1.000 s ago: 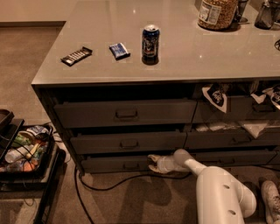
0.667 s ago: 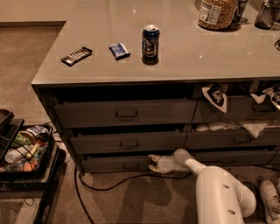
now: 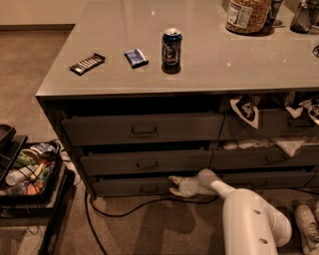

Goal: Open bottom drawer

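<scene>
The white arm's end effector is down at the shallow dark grey bottom drawer (just right of its little centre pull), looks spread open, gripping nothing.

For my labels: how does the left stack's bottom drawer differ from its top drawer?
The top drawer has a taller front; the bottom drawer is shallow. The pincer is at the bottom drawer's front, not the top drawer's. Both are dark grey with centre pulls.

Countertop with can, bar, packet, jar; pincer low beneath it.
</scene>
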`<state>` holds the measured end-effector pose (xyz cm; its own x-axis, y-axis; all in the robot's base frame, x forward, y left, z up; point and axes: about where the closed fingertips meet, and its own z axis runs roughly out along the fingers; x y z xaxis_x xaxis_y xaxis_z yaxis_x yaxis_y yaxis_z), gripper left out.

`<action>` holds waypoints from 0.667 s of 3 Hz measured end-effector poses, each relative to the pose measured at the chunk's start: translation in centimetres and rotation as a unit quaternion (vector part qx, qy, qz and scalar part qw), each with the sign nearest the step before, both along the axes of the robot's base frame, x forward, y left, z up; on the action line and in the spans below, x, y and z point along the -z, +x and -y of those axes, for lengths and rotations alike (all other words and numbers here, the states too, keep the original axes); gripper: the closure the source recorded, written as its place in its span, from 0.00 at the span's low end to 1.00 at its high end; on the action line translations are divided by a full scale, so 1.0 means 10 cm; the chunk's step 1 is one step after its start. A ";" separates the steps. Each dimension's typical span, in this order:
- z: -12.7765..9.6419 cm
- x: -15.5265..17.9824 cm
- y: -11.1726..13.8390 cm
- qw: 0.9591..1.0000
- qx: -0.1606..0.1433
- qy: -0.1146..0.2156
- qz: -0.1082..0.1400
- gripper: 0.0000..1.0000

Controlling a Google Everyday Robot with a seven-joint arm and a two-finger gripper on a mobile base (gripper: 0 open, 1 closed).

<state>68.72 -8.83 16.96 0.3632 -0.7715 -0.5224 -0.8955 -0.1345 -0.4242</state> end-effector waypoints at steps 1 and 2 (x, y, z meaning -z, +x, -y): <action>0.00 0.00 0.00 1.000 -0.001 0.000 -0.001 1.00; 0.00 0.01 -0.03 1.000 -0.002 0.000 -0.007 1.00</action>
<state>68.44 -8.82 16.86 0.3596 -0.7694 -0.5279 -0.9008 -0.1386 -0.4116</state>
